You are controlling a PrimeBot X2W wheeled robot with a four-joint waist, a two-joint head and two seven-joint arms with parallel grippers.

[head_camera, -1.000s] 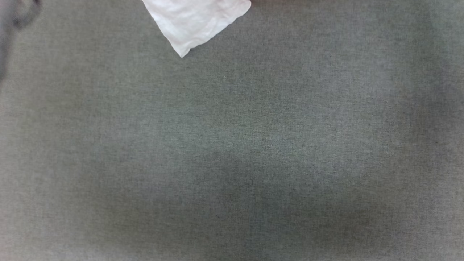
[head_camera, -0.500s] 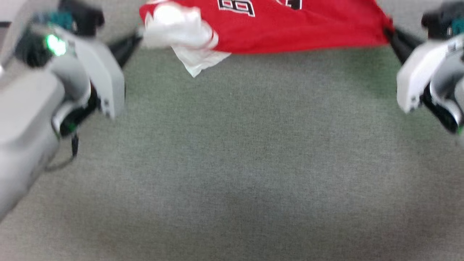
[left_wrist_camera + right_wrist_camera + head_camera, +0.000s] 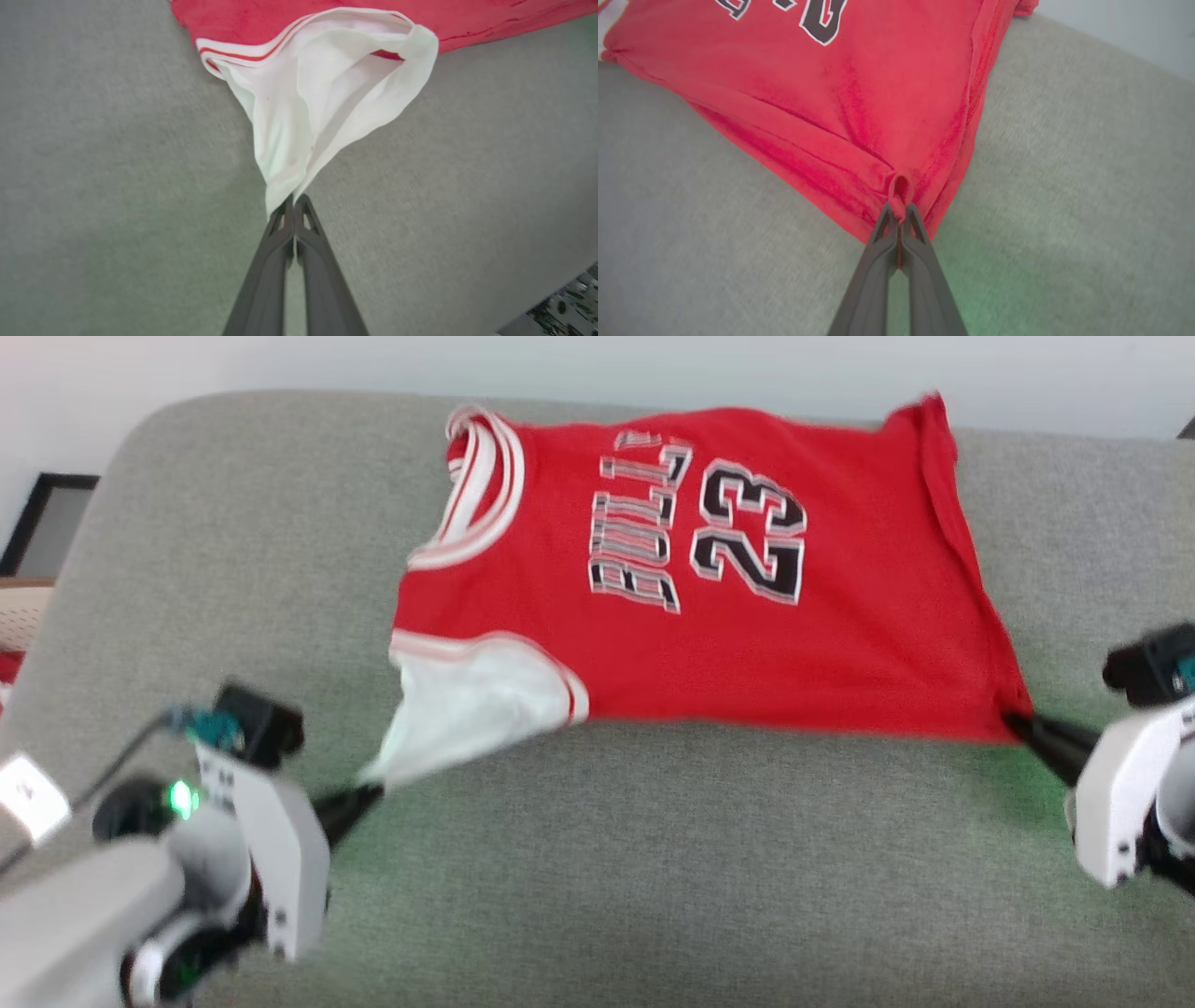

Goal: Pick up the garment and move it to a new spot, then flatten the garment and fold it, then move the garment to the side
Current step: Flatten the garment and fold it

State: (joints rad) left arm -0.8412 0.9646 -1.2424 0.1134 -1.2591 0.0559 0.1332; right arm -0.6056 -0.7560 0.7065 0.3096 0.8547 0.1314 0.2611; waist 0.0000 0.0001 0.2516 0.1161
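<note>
The garment (image 3: 747, 644), a red shirt with black-and-white lettering and the number 23, lies spread on a grey cushion (image 3: 653, 877), neckline at the left. Its near white sleeve end (image 3: 467, 709) is pulled toward my left gripper (image 3: 369, 791), which is shut on the sleeve's tip (image 3: 280, 186). My right gripper (image 3: 1018, 723) is shut on the red hem corner, where the cloth bunches between the fingers (image 3: 899, 205). The near edge of the garment (image 3: 859, 116) is stretched between both grippers.
The grey cushion ends at a pale wall (image 3: 280, 364) behind the garment. A dark-framed object (image 3: 47, 513) and something pale and woven (image 3: 19, 616) stand beyond the cushion's left edge. Bare cushion lies between me and the garment.
The head camera has tilted up, bringing the whole garment and the wall into view. Both grippers stay shut on the garment's near corners, now lower in the picture.
</note>
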